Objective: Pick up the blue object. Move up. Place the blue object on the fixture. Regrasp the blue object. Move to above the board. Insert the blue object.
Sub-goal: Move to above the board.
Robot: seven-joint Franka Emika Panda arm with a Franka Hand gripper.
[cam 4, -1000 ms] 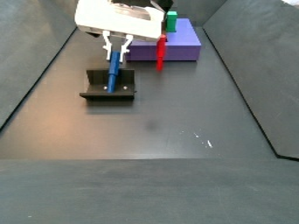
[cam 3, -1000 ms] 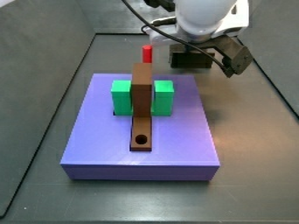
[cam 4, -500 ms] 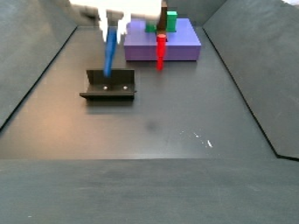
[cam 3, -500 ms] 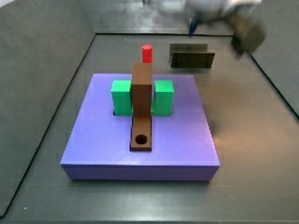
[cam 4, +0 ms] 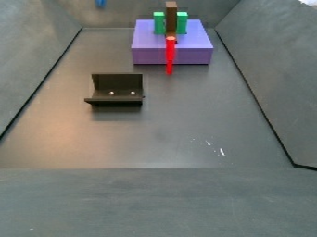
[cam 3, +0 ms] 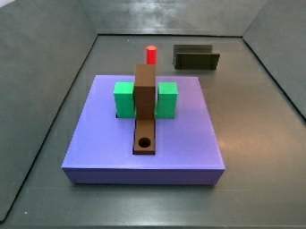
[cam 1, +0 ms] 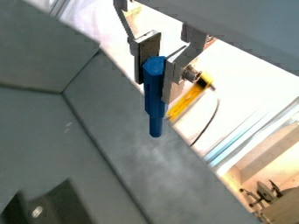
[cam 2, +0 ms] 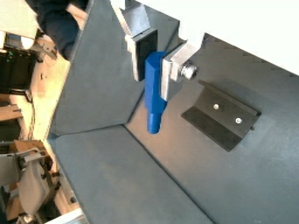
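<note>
Two silver fingers [cam 1: 142,48] of the gripper [cam 1: 162,63] are closed on the upper end of the blue object [cam 1: 153,94], seen in both wrist views [cam 2: 155,92]; the stick slants down from the pads, its lower end free in the air above the dark floor; plenty of open room under and around it; gripper body itself is out of both side views, only a tiny blue tip [cam 4: 102,4] shows at the top edge of a side view.

Blue object: thin bright-blue stepped stick, faceted upper part, narrower round lower end with a flat tip, no marks visible.

Fixture [cam 2: 219,115] sits on the floor off to the side of the stick in a wrist view, well below it, nothing in it; in the side views [cam 4: 115,90] it stands alone on open floor, well apart from the board [cam 4: 192,51]; board [cam 3: 107,143] carries green blocks [cam 3: 123,98] and a brown bar [cam 3: 145,112] with a round hole near one end; a red peg [cam 3: 150,55] stands just off its edge.

Versus 1.0 s ago: gripper was low at the fixture with the stick standing in it; it has since lifted clear out of frame, taking the stick along; fixture and board unchanged.
</note>
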